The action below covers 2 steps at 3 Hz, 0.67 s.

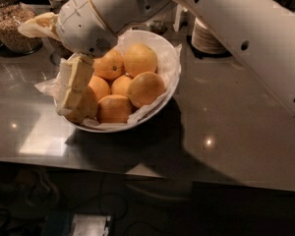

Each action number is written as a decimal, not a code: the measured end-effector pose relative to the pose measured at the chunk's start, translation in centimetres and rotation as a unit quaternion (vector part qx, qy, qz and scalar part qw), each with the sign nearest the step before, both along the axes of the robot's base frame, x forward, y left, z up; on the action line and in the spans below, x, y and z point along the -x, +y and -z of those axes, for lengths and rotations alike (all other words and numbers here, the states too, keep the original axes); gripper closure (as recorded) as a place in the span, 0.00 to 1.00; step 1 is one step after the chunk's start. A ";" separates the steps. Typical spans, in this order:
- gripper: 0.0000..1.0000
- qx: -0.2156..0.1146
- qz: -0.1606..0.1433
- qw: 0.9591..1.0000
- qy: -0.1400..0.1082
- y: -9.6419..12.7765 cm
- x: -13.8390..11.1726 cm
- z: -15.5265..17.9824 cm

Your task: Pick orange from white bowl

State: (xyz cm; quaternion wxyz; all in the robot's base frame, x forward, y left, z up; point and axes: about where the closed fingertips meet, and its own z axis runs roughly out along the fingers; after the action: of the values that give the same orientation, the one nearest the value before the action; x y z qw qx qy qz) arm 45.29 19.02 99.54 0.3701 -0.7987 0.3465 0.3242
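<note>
We locate the end effector (71, 104) at the left side of the large, wide white oval bowl lined with crinkled white paper (110, 129). It slants downward from the rounded white wrist housing (86, 26). It is set wide, not closed on anything.

The target, the largest, dull yellowish-tan orange with matte pitted skin (90, 106), lies at the bowl's left edge. It sits directly behind and just right of the end effector tip, which covers about half of it. We cannot confirm contact. Its long axis cannot be read while it is occluded.

The smaller, brighter, smooth oranges (140, 59) fill the centre and right of the bowl, and the nearest touches the target. The bowl stands on the glossy grey worktop (236, 132).

We judge the grasp step to be in hand. The target is below tip level, so the coming move calls for descent, then closure and a vertical lift, not further lateral travel. The crowding neighbours could be disturbed.
</note>
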 end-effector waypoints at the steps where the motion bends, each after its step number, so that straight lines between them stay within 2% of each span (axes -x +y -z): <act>1: 0.00 0.000 -0.002 1.000 0.002 0.2 0.0 0.1; 2: 0.00 0.003 0.008 1.000 0.015 -0.3 -0.1 0.9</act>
State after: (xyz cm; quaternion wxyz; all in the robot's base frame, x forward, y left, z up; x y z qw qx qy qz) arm 45.43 18.70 98.67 0.3652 -0.7917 0.3597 0.3323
